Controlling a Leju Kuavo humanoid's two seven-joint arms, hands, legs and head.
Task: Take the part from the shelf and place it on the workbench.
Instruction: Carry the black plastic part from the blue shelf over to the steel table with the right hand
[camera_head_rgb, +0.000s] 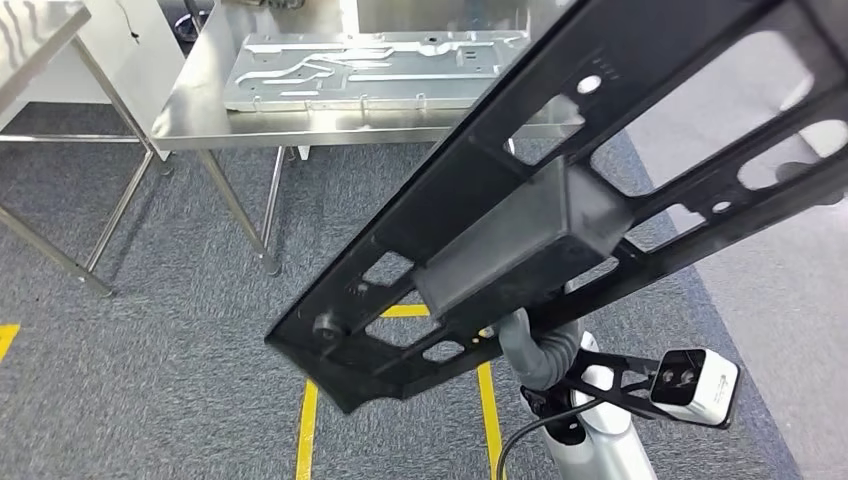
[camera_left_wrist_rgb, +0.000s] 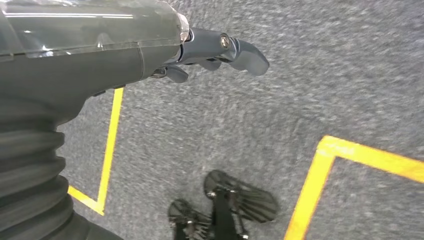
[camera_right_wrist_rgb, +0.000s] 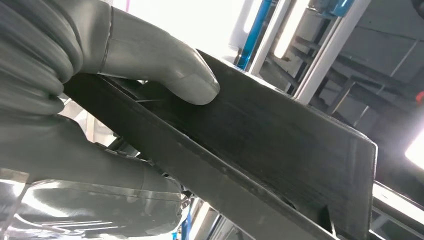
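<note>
The long black metal frame part with cut-out openings (camera_head_rgb: 520, 215) is lifted in the air, slanting across the head view from about 7 o'clock up to 2 o'clock, above the grey carpet floor (camera_head_rgb: 150, 380) with its yellow tape lines (camera_head_rgb: 308, 420). The right hand (camera_right_wrist_rgb: 125, 75) grasps this part: in the right wrist view its thick grey thumb (camera_right_wrist_rgb: 170, 70) presses on the part's dark flat face while the rest of the hand lies under the edge. In the head view the hand itself is hidden behind the part, with grey curved pieces showing just beneath it. At about 11 o'clock stands a shiny stainless steel table (camera_head_rgb: 200, 110), and on it lies a flat silver stamped metal panel (camera_head_rgb: 370, 70), well apart from the held part. The left hand (camera_left_wrist_rgb: 215, 52) hangs over the carpet, holding nothing, its dark fingers (camera_left_wrist_rgb: 247, 55) loosely extended and apart.
</note>
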